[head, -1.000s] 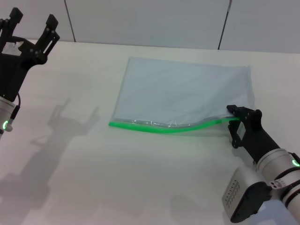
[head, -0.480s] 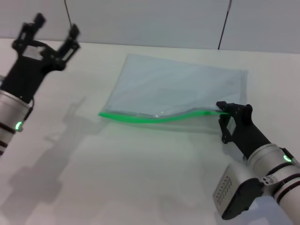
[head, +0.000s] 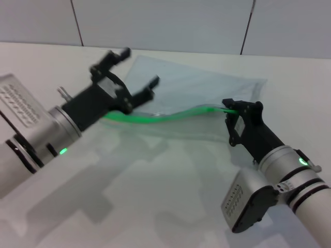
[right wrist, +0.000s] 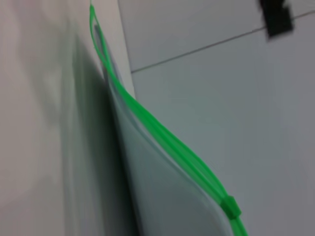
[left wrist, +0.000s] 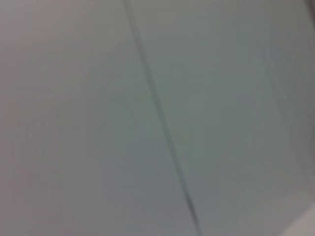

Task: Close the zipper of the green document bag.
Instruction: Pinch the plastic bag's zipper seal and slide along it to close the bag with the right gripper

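The green document bag (head: pixel 196 95) lies flat on the white table, pale and translucent. Its near long edge is raised and bowed. The bright green zipper (head: pixel 165 116) runs along that edge. My right gripper (head: pixel 228 107) is shut on the zipper's right end and holds it off the table. In the right wrist view the zipper (right wrist: pixel 147 123) curves away, with the slider tab (right wrist: pixel 230 206) close to the camera and the document bag (right wrist: pixel 162 196) beside it. My left gripper (head: pixel 138 67) hovers open over the bag's left end, above the zipper. The left wrist view shows only wall.
The white table (head: pixel 155 196) stretches bare in front of the bag. A grey panelled wall (head: pixel 165 20) stands behind the table's far edge. Both forearms reach in low over the table from the near corners.
My left arm swung in from the far left to above the bag's left end. My right gripper moved left and up with the zipper end, dragging the bag leftward and lifting its green edge.
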Controlling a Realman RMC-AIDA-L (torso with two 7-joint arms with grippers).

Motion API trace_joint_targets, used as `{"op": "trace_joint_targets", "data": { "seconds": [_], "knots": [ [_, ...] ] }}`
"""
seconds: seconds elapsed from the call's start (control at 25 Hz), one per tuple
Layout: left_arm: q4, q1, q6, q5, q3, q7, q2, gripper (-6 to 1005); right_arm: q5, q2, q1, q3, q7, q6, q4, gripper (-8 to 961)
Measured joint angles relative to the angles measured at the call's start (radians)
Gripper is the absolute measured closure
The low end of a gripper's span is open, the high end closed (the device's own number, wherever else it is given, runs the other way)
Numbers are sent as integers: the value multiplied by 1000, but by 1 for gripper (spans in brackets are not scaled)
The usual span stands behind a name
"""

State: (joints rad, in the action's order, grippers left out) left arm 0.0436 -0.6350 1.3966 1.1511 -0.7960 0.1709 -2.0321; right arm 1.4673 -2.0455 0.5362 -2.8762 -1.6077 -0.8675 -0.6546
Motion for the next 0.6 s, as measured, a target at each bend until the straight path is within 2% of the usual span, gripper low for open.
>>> {"op": "trace_joint_targets", "data": {
  "seconds": [0.36, 0.6],
  "knots": [
    [-2, -29, -40, 9, -217, -94, -4, 138, -20, 0, 7, 0, -4, 6, -24, 900],
    [3, -36, -44, 9, -232, -183, -8, 153, -95, -3, 4, 0, 2, 3, -34, 895]
  ]
}}
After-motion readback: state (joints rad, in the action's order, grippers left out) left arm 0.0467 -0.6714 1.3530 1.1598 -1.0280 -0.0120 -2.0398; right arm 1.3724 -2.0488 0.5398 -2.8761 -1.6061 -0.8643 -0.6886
